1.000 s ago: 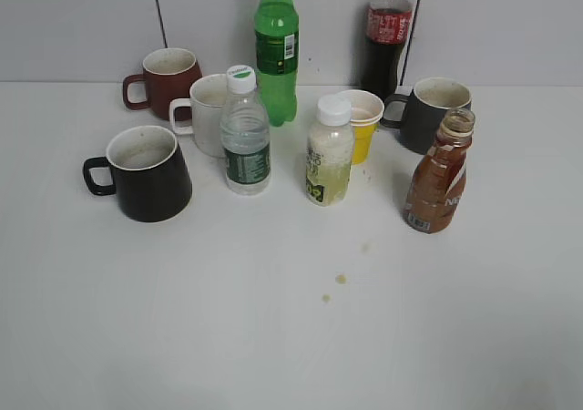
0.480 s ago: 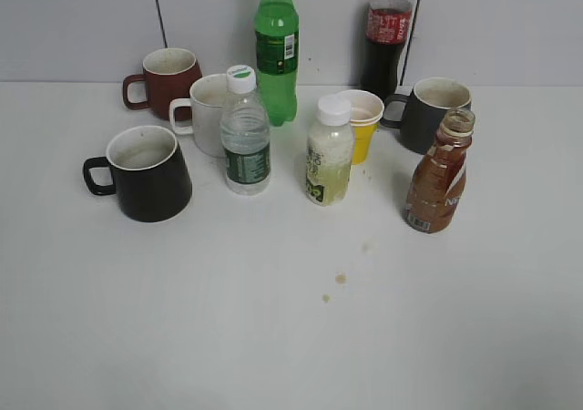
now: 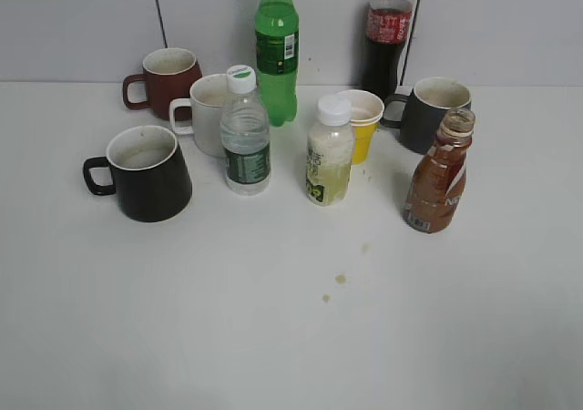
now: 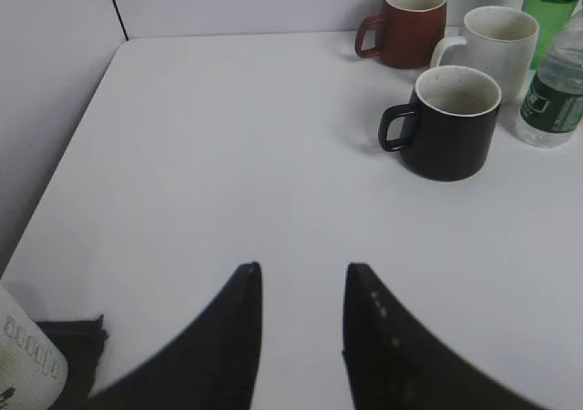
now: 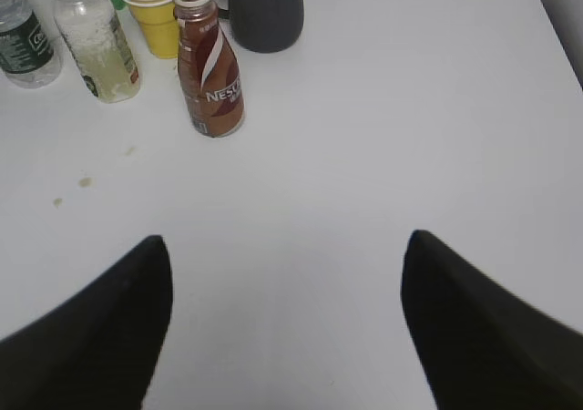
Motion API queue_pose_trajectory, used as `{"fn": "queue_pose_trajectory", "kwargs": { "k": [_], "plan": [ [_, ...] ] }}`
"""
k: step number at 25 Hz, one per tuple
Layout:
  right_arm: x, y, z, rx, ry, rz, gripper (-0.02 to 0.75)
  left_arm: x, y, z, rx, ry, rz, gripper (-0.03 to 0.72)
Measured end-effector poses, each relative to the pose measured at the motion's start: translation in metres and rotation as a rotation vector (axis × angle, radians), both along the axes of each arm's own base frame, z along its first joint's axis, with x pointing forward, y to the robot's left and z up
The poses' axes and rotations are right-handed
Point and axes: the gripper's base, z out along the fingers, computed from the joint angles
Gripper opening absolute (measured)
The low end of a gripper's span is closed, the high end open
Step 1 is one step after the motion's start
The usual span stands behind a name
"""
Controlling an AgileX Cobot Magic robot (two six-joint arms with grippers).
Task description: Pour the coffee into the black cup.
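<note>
Only the right jaw stays spread; the brown coffee bottle (image 3: 439,173) and glossy black mug (image 3: 146,173) have not moved.

Coffee bottle (image 3: 438,175): brown liquid, brown-white-red label. Black cup (image 3: 146,172): glossy black, white inside. Table (image 3: 273,337): white, small tan spots. Paper cup (image 3: 362,125): yellow.
</note>
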Motion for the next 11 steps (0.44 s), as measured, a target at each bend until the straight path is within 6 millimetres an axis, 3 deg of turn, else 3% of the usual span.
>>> {"fn": "queue_pose_trajectory", "kwargs": {
  "k": [11],
  "plan": [
    [0.0000, 0.0000, 0.0000, 0.000, 0.000, 0.000, 0.584, 0.0000, 0.0000, 0.0000, 0.000, 0.000, 0.000, 0.241]
  ]
}}
